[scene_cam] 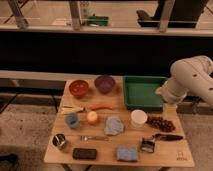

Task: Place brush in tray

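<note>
A wooden counter held many small items. The brush lay near the front right corner, its dark handle pointing toward the right edge and its head toward the front edge. The green tray sat at the back right corner, well apart from the brush. A white robot arm reached in from the right, and its gripper hung at the tray's right rim; its jaws were spread. A white cup and a dark red cluster sat between tray and brush. A red bowl and a purple bowl stood along the back edge, and a flat black block lay by the front edge.
</note>
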